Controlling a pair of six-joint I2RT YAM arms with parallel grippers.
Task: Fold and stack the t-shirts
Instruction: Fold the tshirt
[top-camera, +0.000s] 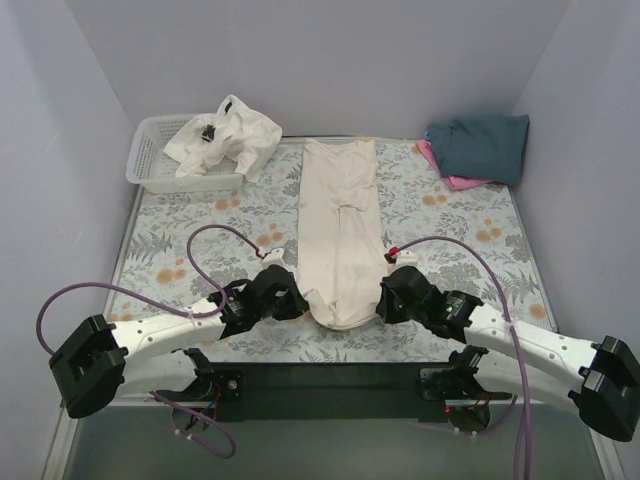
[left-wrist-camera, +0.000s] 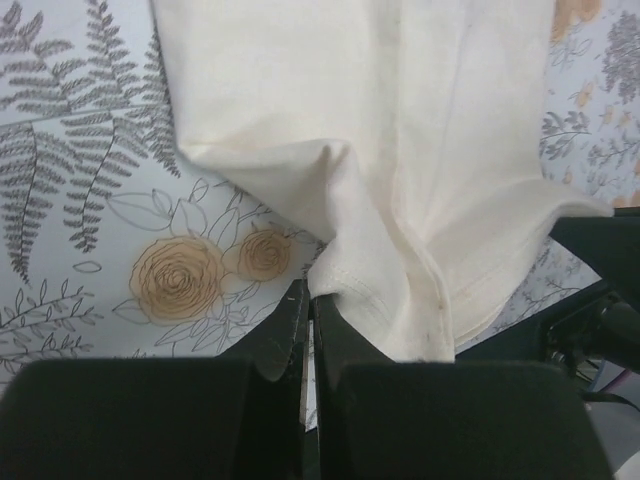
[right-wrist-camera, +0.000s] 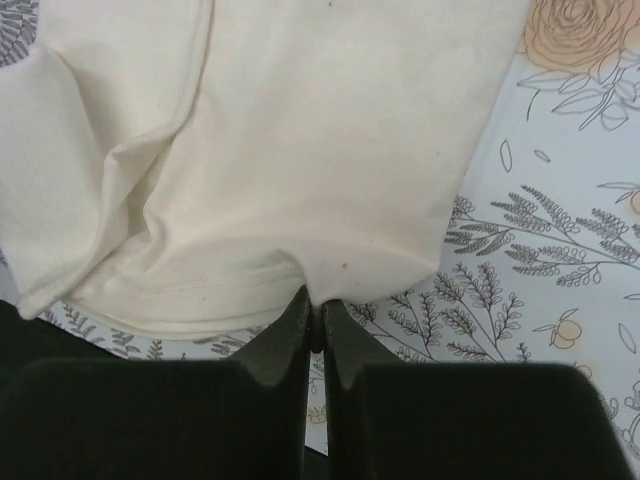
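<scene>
A cream t-shirt (top-camera: 340, 220), folded into a long narrow strip, lies down the middle of the table. Its near hem is lifted and bunched between the two grippers. My left gripper (top-camera: 300, 302) is shut on the hem's left corner; in the left wrist view the jaws (left-wrist-camera: 307, 292) pinch the stitched edge of the cloth (left-wrist-camera: 400, 150). My right gripper (top-camera: 386, 298) is shut on the hem's right corner; in the right wrist view the tips (right-wrist-camera: 313, 305) nip the cloth (right-wrist-camera: 300, 150). A dark teal t-shirt (top-camera: 480, 145) lies folded on a pink one (top-camera: 452, 181) at the back right.
A white lattice basket (top-camera: 148, 165) stands at the back left with a crumpled off-white t-shirt (top-camera: 228, 135) spilling over its right rim. The floral tablecloth (top-camera: 470, 250) covers the table. Grey walls close in the back and both sides.
</scene>
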